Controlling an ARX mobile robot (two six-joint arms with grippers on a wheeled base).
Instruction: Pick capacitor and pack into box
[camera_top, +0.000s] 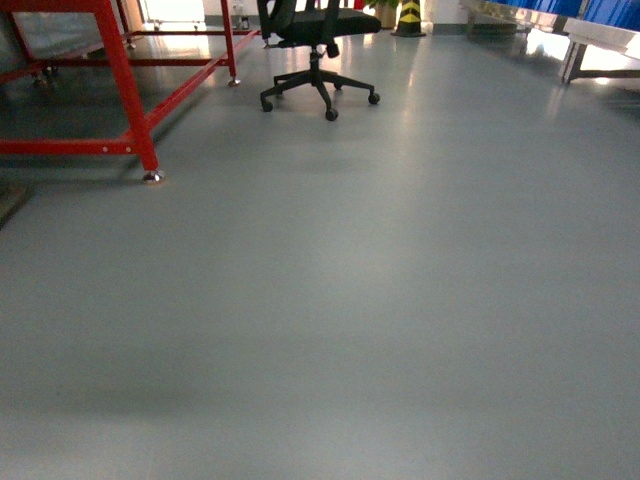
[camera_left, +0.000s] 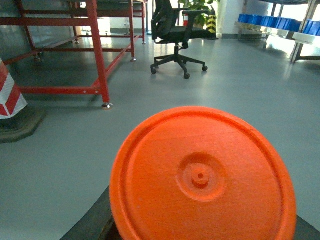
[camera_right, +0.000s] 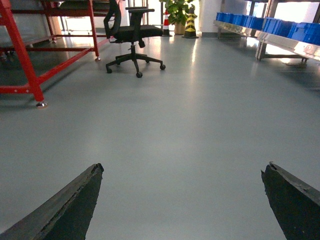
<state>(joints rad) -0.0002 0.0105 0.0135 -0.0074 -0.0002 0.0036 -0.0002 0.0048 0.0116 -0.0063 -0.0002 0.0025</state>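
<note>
Transit step: left gripper (camera_left: 200, 230) carries the orange disc (camera_left: 202, 175), jaws partly hidden, right gripper (camera_right: 182, 200) wide open and empty; no box visible past the office chair (camera_top: 315, 40), so next is locating it.

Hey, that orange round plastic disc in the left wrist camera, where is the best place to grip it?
Probably across the outer rim of the orange round plastic disc, pinching two opposite edges from the near side. That is where the left gripper sits, with dark fingers showing at either edge. The broad flat face has only a small raised hub, too shallow to pinch.
</note>
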